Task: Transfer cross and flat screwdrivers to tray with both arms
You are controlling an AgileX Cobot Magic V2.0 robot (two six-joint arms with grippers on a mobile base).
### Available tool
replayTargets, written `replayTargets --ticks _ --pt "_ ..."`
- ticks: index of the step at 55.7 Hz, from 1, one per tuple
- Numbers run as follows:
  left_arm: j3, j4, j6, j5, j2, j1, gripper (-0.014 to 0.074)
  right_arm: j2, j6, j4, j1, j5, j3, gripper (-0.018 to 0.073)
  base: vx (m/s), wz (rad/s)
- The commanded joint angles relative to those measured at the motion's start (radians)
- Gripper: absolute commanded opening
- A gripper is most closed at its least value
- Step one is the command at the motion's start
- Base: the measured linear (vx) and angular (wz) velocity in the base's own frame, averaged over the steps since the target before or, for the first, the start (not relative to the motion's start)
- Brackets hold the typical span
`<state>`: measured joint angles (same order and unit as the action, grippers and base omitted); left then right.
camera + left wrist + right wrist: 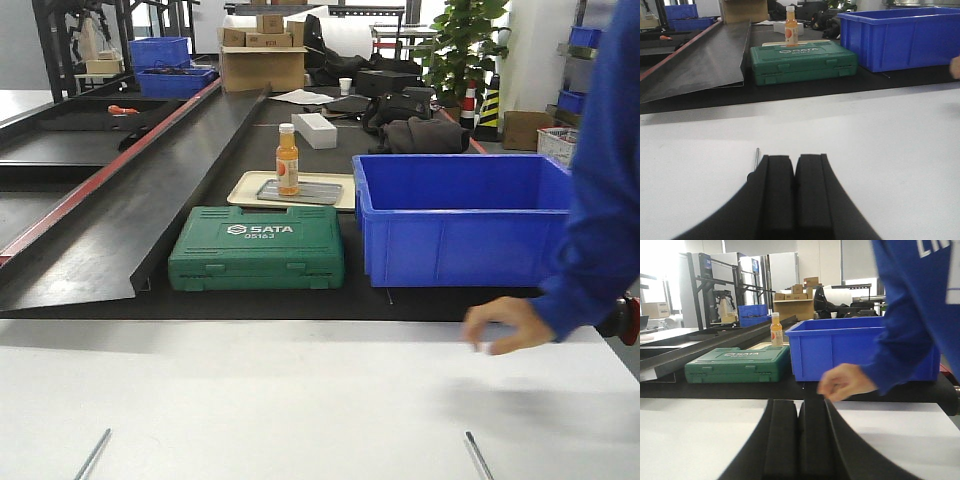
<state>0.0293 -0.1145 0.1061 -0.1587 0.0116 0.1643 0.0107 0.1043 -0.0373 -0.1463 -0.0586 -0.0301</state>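
Behind green case [256,248], cream tray [245,190], perhaps plastic.

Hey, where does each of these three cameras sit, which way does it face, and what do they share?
Exterior front: mounted high, facing forward across the white table to the green case and blue bin; no robot arm shows.
Left wrist: low over the table, facing the case; shut left hand at the bottom.
Right wrist: low, facing the bin and a person's blue sleeve; shut right hand at the bottom.
Shared: all three see the case, bin and orange bottle.
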Motion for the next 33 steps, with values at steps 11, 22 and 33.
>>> replayTargets --ticks 11,22,33 --pt "-0.028 -0.002 -0.007 0.086 0.012 -0.001 0.0003 0.006 -0.003 -0.006 0.0 -0.085 -0.007 -0.0008 0.0 0.0" --pt "-0.028 -0.002 -0.007 0.086 0.012 -0.001 0.0003 0.006 -0.003 -0.006 0.0 -0.085 -0.007 -0.0008 0.0 0.0" --pt "-0.028 -0.002 -0.006 0.087 0.012 -0.001 0.0003 0.006 -0.003 -0.007 0.0 -0.085 -0.007 -0.0008 0.0 0.0"
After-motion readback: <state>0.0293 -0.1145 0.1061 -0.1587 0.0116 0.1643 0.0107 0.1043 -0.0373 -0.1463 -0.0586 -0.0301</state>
